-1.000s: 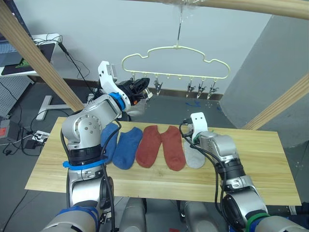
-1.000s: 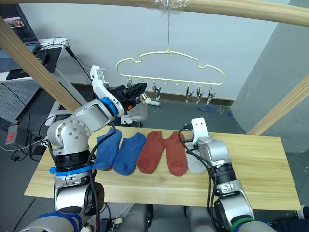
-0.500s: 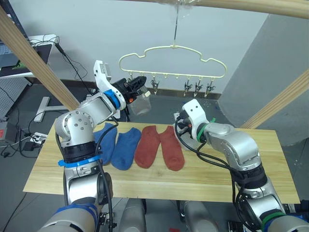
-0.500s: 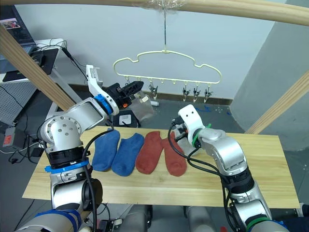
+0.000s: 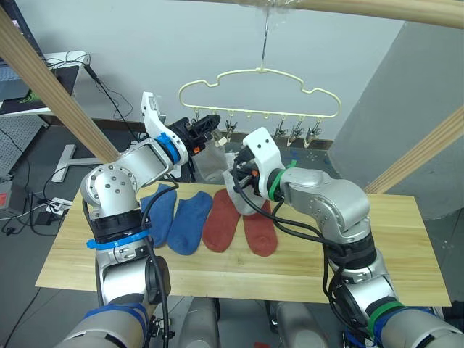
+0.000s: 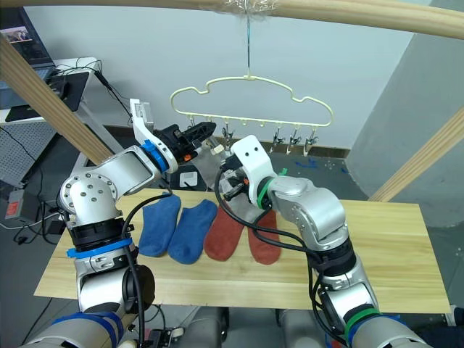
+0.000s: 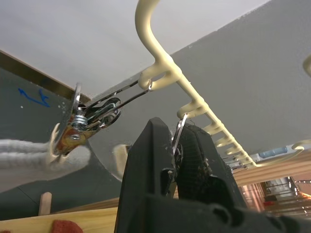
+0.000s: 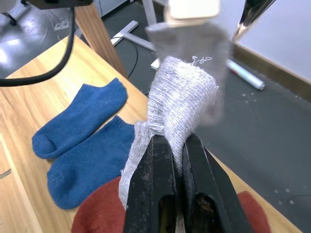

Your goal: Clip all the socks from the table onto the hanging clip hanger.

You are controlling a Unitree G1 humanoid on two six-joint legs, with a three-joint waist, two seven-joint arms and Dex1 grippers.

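The pale-yellow clip hanger (image 5: 261,72) hangs from the top pole, with a row of metal clips (image 5: 296,131) below it. My left gripper (image 5: 212,122) is raised at the hanger's left end and is shut on one clip (image 7: 178,127). A light grey sock (image 5: 211,162) hangs from the neighbouring clip (image 7: 86,121). My right gripper (image 5: 236,174) is shut on a second grey sock (image 8: 182,92), held above the table (image 5: 391,246) just below the hanger's left half. Two blue socks (image 5: 162,210) (image 5: 190,221) and two rust-red socks (image 5: 221,221) (image 5: 260,233) lie side by side on the table.
Thick wooden poles slant at the left (image 5: 51,87) and right (image 5: 428,156), and one runs across the top (image 5: 362,7). A desk (image 5: 43,80) and floor cables lie behind on the left. The table's right half is bare wood.
My right gripper lifted the grey sock off the table and swung it left and up toward the hanger. My left gripper stayed at the clip.
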